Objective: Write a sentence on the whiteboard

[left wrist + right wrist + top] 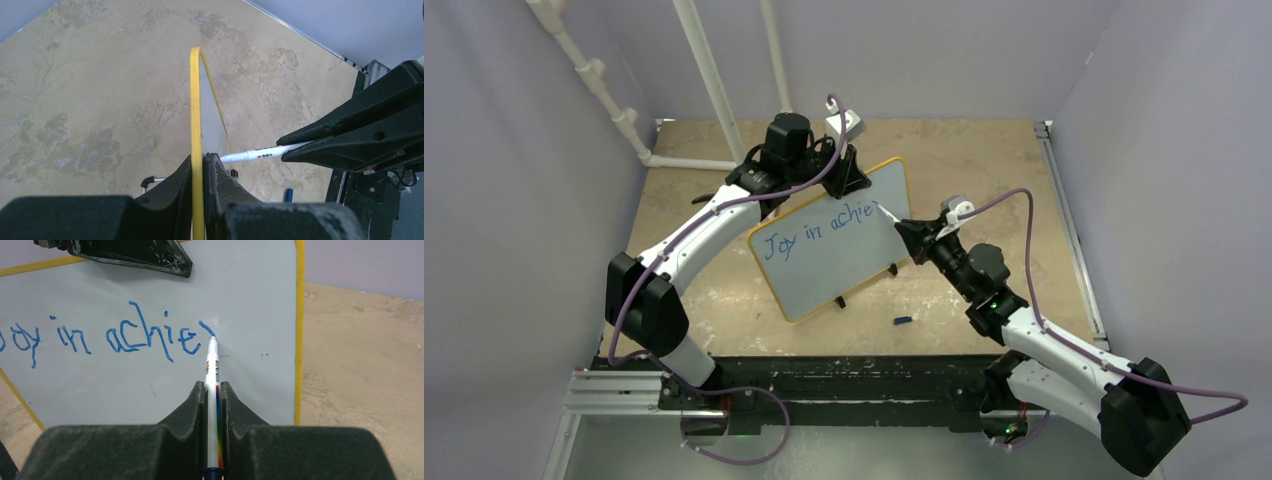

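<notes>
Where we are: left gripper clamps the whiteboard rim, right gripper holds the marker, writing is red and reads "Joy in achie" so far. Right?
Wrong on colour: the writing is blue, not red, per the right wrist view. The rest stands: left gripper clamps the whiteboard rim, right gripper holds the marker, it reads "Joy in achie".

One whiteboard (pixel 844 275); one white marker (pixel 212 370); one small blue piece (pixel 904 321); two black-and-white robot arms (pixel 714 225) (pixel 1054 345)

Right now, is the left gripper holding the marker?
No, the left gripper clamps the whiteboard by its rim; the right gripper holds the marker.
</notes>
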You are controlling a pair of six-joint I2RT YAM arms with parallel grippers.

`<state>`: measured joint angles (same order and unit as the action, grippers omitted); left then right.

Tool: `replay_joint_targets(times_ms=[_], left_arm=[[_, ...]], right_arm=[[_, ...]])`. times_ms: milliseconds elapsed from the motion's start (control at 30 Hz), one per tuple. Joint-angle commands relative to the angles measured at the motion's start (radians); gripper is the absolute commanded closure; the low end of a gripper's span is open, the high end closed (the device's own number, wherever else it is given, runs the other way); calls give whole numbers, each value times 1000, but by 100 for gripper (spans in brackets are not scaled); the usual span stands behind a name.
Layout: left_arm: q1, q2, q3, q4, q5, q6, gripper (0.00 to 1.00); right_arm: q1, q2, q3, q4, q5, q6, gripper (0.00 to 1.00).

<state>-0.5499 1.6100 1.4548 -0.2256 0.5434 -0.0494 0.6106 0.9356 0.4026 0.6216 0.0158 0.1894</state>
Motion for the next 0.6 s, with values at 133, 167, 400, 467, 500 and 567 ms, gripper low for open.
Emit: replay_joint_targets(times_ms=[133, 167, 400, 467, 500, 567], left_arm=[[6, -4, -8, -3, -7, 32, 100], [5, -4, -8, -3, -7, 32, 100], [5, -4, -8, -4, -5, 31, 100], [6, -5, -8, -5, -5, 31, 100], [6, -5, -8, -4, -5, 31, 100], [5, -5, -9, -5, -6, 31, 100]], right_arm=[[5, 6, 47, 54, 53, 7, 100], [5, 1, 49, 59, 57, 7, 100], [4, 5, 73, 83, 54, 4, 100], [5, 14, 77, 83, 49, 2, 100], [3, 16, 76, 84, 49, 2, 100], [5, 11, 72, 79, 50, 4, 100]])
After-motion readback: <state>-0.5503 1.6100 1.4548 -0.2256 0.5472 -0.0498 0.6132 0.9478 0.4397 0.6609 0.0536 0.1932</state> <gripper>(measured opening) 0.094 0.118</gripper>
